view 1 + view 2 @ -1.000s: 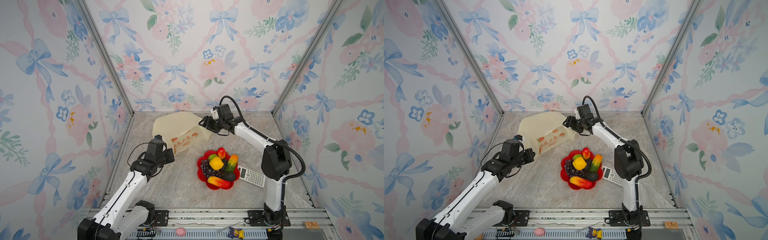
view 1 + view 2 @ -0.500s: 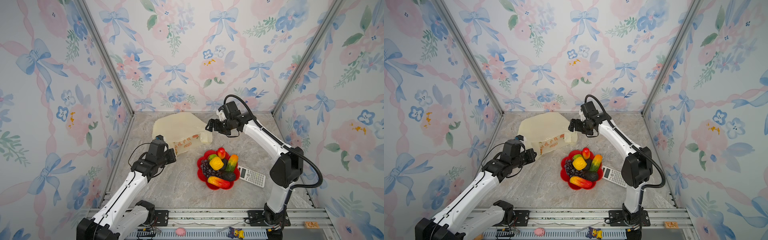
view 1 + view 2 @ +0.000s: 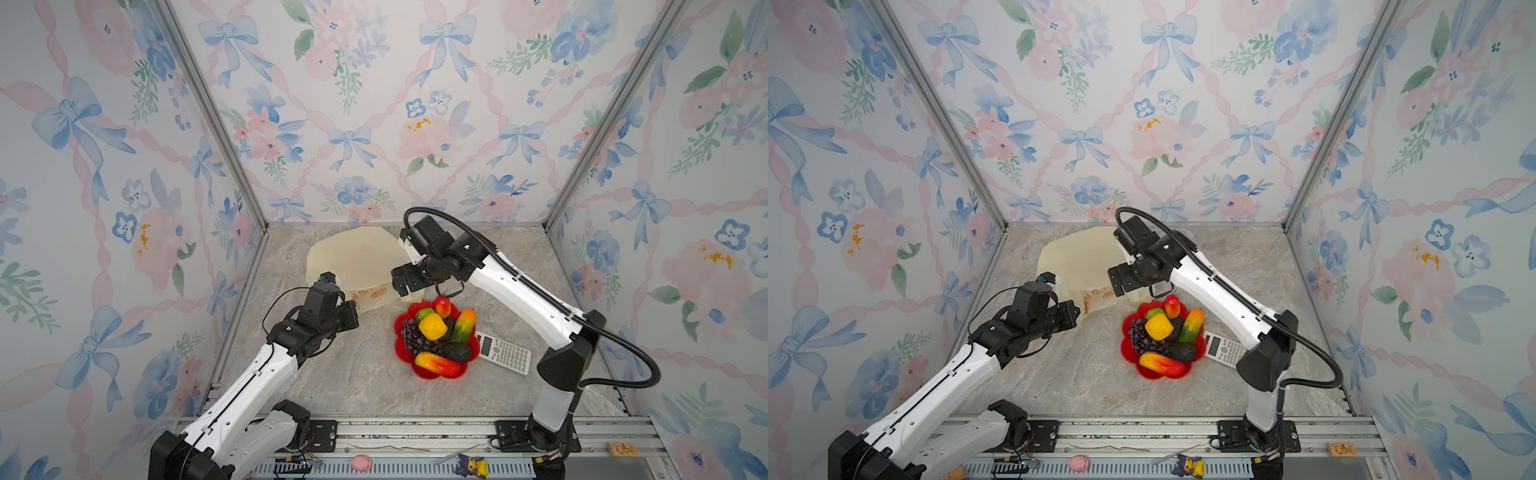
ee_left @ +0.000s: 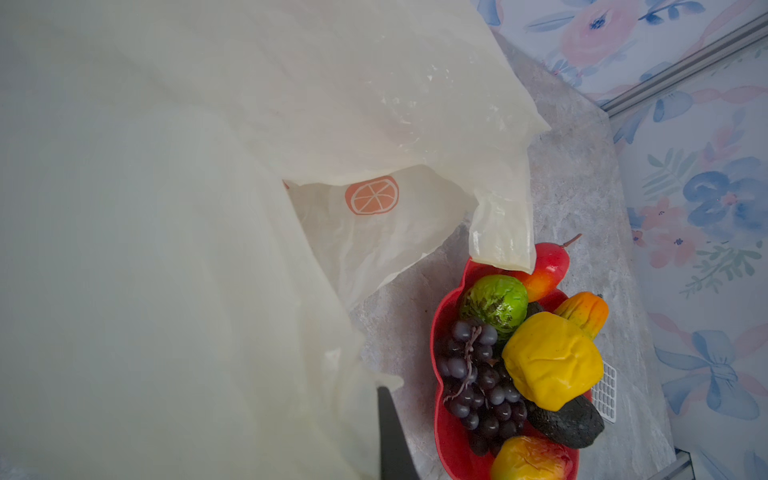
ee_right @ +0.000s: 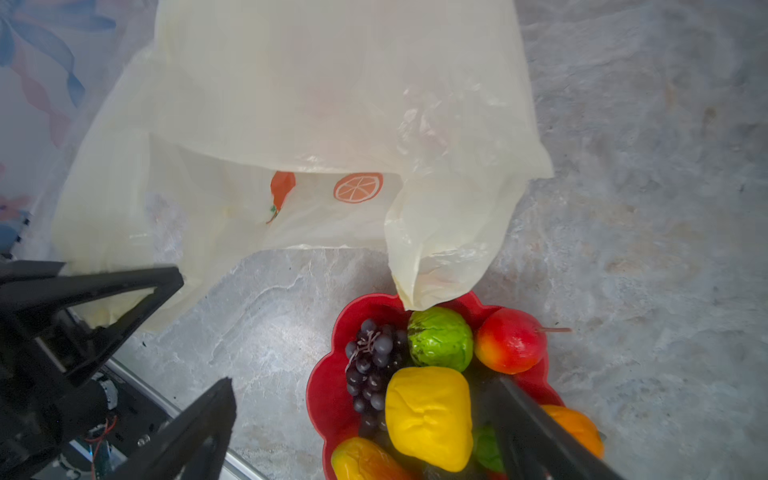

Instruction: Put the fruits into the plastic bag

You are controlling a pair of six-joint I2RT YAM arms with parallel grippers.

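The plastic bag is the biggest thing before me: thin, crinkly, pale yellow and half see-through, printed with an orange slice and orange writing. It lies towards the far edge of the bench, a little left of the middle, and its mouth gapes towards the near edge. One loose handle hangs down to the far rim of the red flower-shaped dish.

All the fruits are heaped in that dish, just on the near side of the bag and right of the bench's middle; none is in the bag. The yellow lumpy one sits on top. The red-yellow mango lies along the near rim, and the green-orange mango leans at the right side. The dark avocado is tucked between those two mangoes, and the purple grape bunch is on the left. The green ball and the red apple are at the far rim. A calculator lies just beside the dish on its right.

My left arm stretches from the near left corner towards the bag's near left corner. There my left gripper is clamped tight on the bag's edge and holds it raised.

My right arm rises from the near right, bends at the elbow and slants back across the bench. Its wrist is folded downward. My right gripper hangs with its jaws spread wide and holds nothing. It is above the dish's far side, where the bag's mouth meets the dish.
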